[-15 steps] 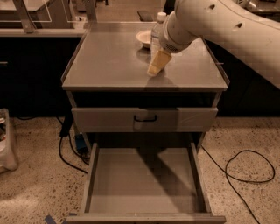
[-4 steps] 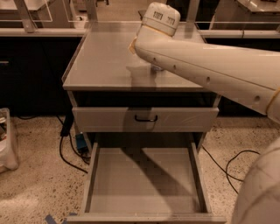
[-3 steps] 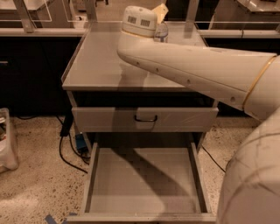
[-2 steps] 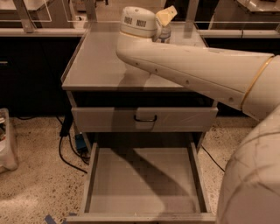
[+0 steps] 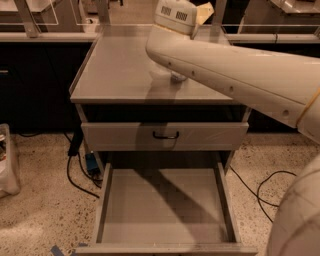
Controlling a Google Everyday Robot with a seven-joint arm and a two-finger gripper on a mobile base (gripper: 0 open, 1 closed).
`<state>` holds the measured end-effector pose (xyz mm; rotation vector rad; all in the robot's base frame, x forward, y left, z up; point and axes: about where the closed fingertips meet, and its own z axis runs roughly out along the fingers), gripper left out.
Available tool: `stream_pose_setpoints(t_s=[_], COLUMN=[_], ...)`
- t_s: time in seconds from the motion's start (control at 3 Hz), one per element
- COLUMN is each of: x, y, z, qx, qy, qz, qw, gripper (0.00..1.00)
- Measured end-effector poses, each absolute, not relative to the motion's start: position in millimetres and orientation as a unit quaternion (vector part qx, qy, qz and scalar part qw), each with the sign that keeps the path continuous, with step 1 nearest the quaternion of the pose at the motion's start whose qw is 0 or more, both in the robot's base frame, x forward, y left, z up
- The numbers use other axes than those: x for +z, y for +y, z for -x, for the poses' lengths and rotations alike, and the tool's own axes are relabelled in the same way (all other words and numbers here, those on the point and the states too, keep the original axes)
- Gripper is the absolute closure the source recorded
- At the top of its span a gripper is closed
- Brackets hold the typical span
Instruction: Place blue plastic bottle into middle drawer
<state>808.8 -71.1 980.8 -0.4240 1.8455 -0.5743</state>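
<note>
My gripper is at the top of the camera view, above the back edge of the cabinet top. Only a yellowish tip of it shows beside the white wrist. The thick white arm crosses the cabinet from the right. A small pale rounded piece peeks out under the arm; I cannot tell whether it is the blue plastic bottle, which is otherwise hidden. The middle drawer is pulled out low in front, its grey floor bare.
Above the open drawer sits a shut grey drawer front with a small black handle. Black cables and a blue box lie on the speckled floor at the left, another cable at the right. A pale bag stands far left.
The arm has swung over the cabinet top; in the last second the wrist and gripper drifted slightly right near the back edge. The drawer has not moved.
</note>
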Motion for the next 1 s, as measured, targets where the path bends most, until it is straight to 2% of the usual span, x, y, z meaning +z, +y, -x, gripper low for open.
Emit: stream_pose_setpoints(t_s=[0.67, 1.0], x=[1027, 1042], y=[-124, -160], z=[-793, -789], qx=[-0.235, -0.186], qy=[0.789, 0.786], qz=[0.162, 0.178], qw=[0.543, 0.562], gripper=[0.00, 0.00])
